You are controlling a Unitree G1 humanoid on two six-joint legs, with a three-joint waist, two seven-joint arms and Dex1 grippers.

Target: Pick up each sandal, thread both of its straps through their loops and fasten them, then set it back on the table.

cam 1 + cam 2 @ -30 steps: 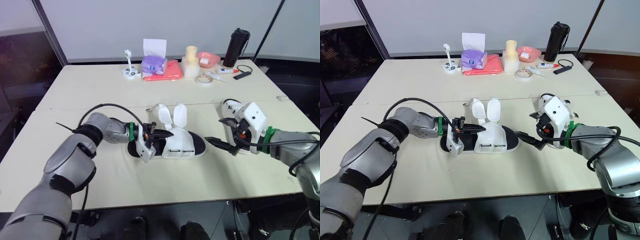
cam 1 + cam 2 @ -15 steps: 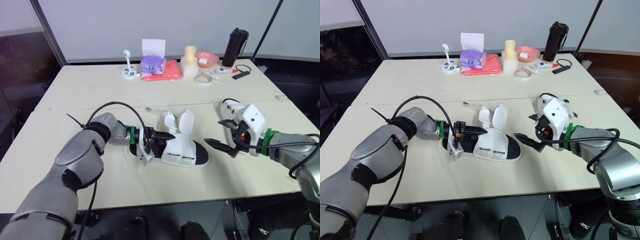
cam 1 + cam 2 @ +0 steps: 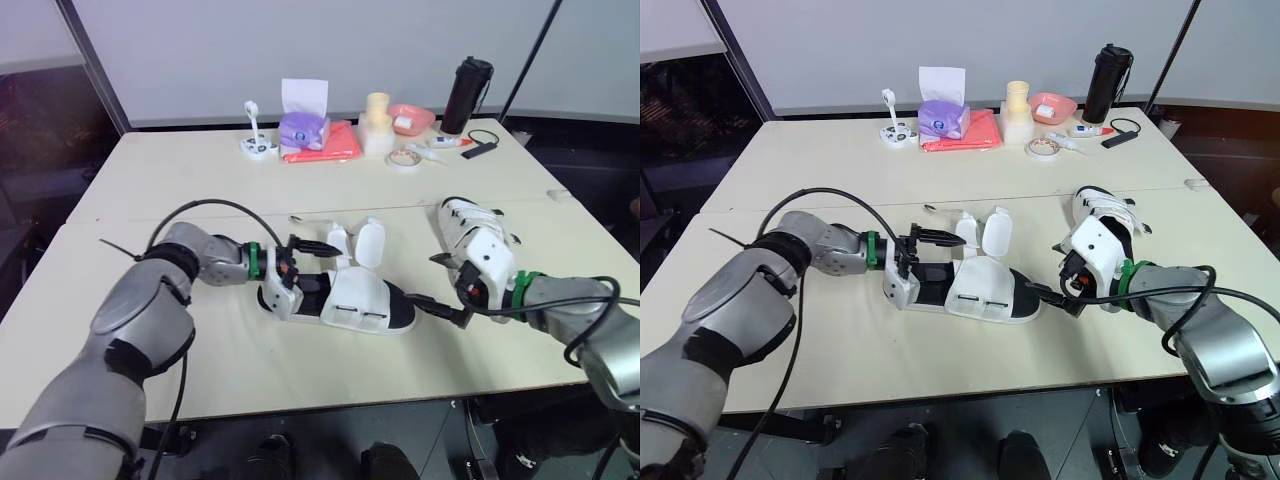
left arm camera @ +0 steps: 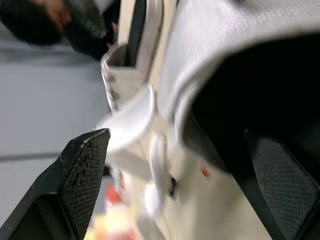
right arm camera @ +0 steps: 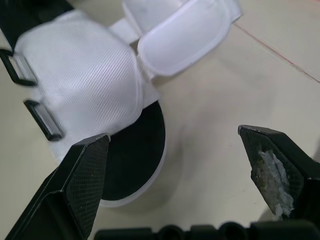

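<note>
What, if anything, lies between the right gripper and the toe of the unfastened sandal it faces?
Nothing visible. The right gripper is open and faces the sandal at its toe, with bare table between them. The second sandal lies beside the right arm, off that path.

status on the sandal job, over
Both jaws open: left gripper at heel of white mesh sandal with black sole, right gripper at its toe. Both white straps loose, unthreaded. Second white sandal lies beyond right gripper.
</note>
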